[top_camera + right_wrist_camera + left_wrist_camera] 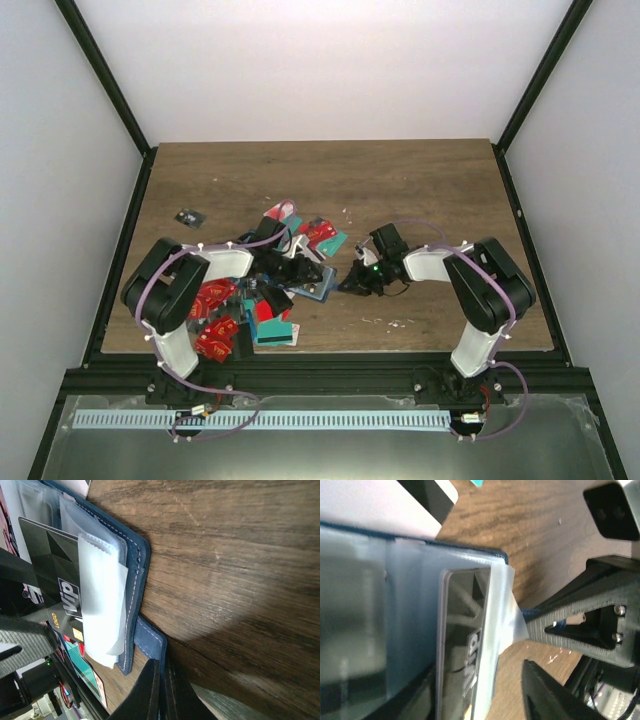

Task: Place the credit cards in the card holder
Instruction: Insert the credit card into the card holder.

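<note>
Top view: bench (pixel 400 180) w/ both arms reaching in to centre. Holder (pixel 312 291) lies open just right of centre, between the two grippers. L fingers (pixel 290 270) over its left part; R fingers (pixel 352 283) at its right edge. Cards (pixel 213 298) in a loose heap under and around L arm, mostly red, some teal behind the holder. Small dark item (pixel 187 217) alone, well apart at far left.

L wrist: holder (pixel 490 555) fills the left half, blue rim on top. Clear sleeve (pixel 420 605) w/ VIP card (pixel 465 645) partly inside it. White card (pixel 395 505) beyond the holder, black stripe. R fingers (pixel 530 625) come in from the right, tip touching the sleeve's corner, a bit of blue caught at the tip. Own L fingers: can't tell how far apart, but not gripping anything.

R wrist: holder (pixel 132 600) flat on bench (pixel 225 580), stitched blue edge. VIP card (pixel 50 565) black, under sleeve (pixel 100 595). Tab (pixel 150 642) sticks out from the edge and runs into R fingers (pixel 161 680), which are closed tight together, pinching the tab. Teal card (pixel 80 662) below the holder.
</note>
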Robot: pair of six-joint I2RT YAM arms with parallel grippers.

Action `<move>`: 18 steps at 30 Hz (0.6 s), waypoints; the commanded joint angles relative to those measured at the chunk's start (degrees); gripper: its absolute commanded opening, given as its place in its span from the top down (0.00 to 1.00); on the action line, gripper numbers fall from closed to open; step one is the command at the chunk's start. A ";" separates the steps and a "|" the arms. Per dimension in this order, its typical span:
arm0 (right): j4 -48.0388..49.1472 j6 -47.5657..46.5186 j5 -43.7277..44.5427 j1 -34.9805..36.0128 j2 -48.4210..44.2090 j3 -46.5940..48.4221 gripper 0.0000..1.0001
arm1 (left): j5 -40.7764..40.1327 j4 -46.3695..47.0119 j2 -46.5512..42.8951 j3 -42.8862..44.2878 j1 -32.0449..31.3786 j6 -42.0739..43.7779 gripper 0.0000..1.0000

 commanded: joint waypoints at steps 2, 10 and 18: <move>-5.65 -2.20 4.99 -0.10 -0.18 -1.63 0.99 | -3.63 -15.71 -1.75 0.83 -0.48 3.08 0.48; -6.26 -3.77 5.20 -0.95 -0.34 -1.88 0.99 | -2.45 -26.42 -4.33 5.97 -0.57 4.92 0.11; -6.38 -4.93 4.73 -1.49 -0.01 -1.45 0.99 | -9.73 -36.08 -2.21 14.06 -0.31 12.92 0.02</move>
